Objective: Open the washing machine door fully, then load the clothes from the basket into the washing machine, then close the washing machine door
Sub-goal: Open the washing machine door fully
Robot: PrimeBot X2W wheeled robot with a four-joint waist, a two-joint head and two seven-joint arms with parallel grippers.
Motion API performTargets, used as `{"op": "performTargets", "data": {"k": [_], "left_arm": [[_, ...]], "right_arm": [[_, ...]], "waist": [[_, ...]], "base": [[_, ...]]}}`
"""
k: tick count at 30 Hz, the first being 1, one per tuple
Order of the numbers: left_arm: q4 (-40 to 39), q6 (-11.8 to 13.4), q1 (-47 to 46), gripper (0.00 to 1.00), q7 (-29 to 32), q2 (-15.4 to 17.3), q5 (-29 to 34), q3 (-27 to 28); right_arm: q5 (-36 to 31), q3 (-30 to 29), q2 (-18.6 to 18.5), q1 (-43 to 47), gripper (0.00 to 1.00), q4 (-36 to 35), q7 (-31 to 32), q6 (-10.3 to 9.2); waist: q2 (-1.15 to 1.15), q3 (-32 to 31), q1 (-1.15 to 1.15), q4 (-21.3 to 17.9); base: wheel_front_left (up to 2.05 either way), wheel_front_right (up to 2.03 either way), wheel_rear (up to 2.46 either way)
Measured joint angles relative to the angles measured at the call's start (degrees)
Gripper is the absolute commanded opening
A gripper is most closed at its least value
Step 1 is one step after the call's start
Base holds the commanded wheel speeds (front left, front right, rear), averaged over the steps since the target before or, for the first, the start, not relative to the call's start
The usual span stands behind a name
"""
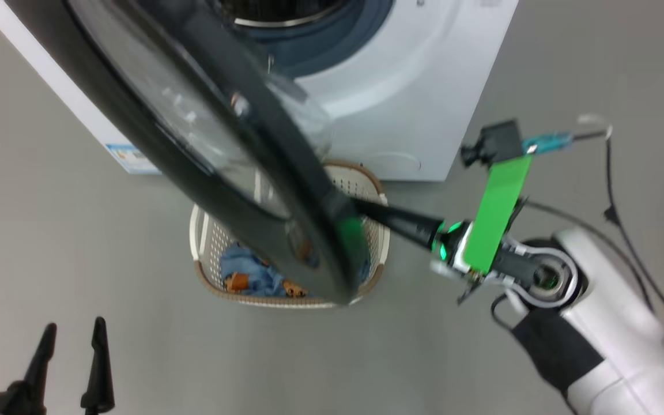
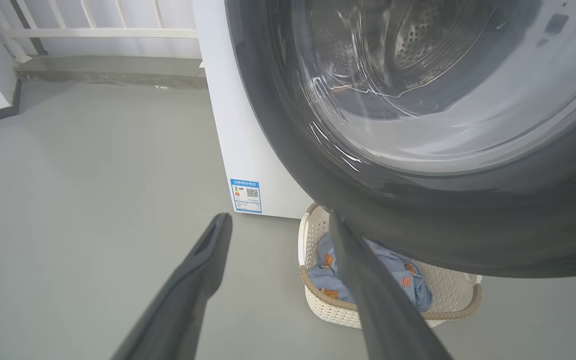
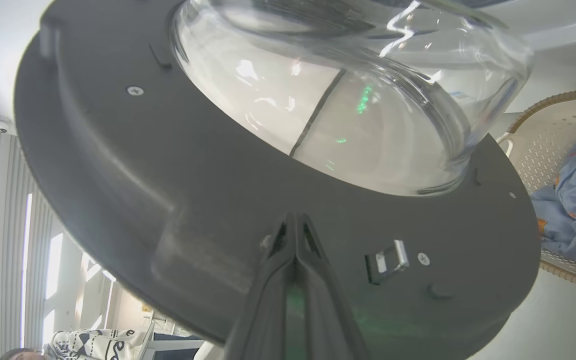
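Overhanging the basket (image 1: 210,242), the door (image 1: 286,167) meets the closed right hand (image 3: 295,217); left hand (image 1: 74,327) gapes.

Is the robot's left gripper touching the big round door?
Apart. In the head view the left gripper, fingers open, sits at the lower left, with bare floor between it and the washing machine door.

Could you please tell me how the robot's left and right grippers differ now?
The left gripper has its jaws open; the right gripper has them shut. The left gripper hangs free over the grey floor, holding nothing; the right gripper's tips touch the inner face of the round black-rimmed glass washing machine door. Both have two long dark fingers.
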Motion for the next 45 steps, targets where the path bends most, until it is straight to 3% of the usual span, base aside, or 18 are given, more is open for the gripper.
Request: {"op": "performTargets", "data": {"k": [16,29,45], "left_arm": [[0.8,0.0,2.7,1.0,0.0,-1.1,1.0,-1.0],[0.8,0.0,2.8,1.0,0.0,-1.4,1.4,-2.3],[1.1,0.0,2.7,1.0,0.0,-1.6,1.3,-3.6]], "right_arm": [[-2.4,6.2,4.8,5.7,0.0,0.6,-4.6,-0.01],[-2.2,10.7,6.8,6.5,0.0,2.2,-7.8,-0.01],[0.4,19.2,7.5,6.5,0.0,4.5,-18.2,-0.01]], "waist": [[0.0,-8.4,0.0,2.2],[0.0,-10.5,0.0,5.6],[0.0,-11.3,0.0,6.8]], "base": [[0.0,0.0,0.0],[0.0,0.0,0.0],[0.0,0.0,0.0]]}}
